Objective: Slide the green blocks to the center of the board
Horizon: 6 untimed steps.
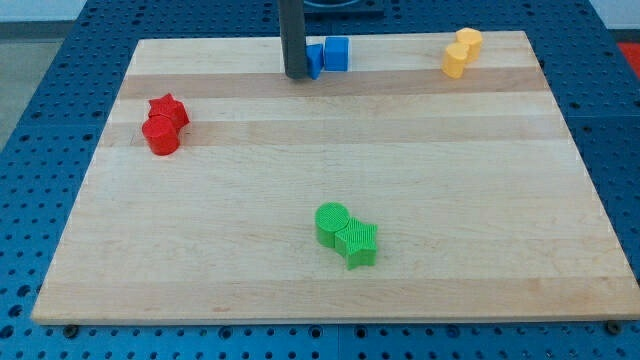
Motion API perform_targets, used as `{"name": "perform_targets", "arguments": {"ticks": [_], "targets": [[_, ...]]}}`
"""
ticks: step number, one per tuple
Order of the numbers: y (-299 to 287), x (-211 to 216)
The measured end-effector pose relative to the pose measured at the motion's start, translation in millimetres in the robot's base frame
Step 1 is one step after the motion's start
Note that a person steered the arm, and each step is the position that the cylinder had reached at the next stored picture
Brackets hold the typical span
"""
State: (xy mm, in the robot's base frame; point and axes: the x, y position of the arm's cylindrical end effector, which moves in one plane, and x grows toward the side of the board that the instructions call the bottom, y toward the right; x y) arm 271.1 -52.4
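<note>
A green cylinder [332,222] and a green star [357,243] touch each other near the view's bottom middle of the wooden board [250,150]. My tip [297,76] stands at the view's top middle, just left of two blue blocks, far above the green blocks. The rod partly hides the left blue block [313,60]; the blue cube [336,53] is beside it on the right.
A red star [168,109] and a red cylinder [160,136] touch at the view's left. Two yellow blocks [461,52] sit together at the view's top right. A blue pegboard table [60,120] surrounds the board.
</note>
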Motion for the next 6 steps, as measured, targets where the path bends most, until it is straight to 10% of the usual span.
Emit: {"name": "perform_targets", "arguments": {"ticks": [2, 6], "targets": [[0.0, 20.8], [56.7, 193.8]]}}
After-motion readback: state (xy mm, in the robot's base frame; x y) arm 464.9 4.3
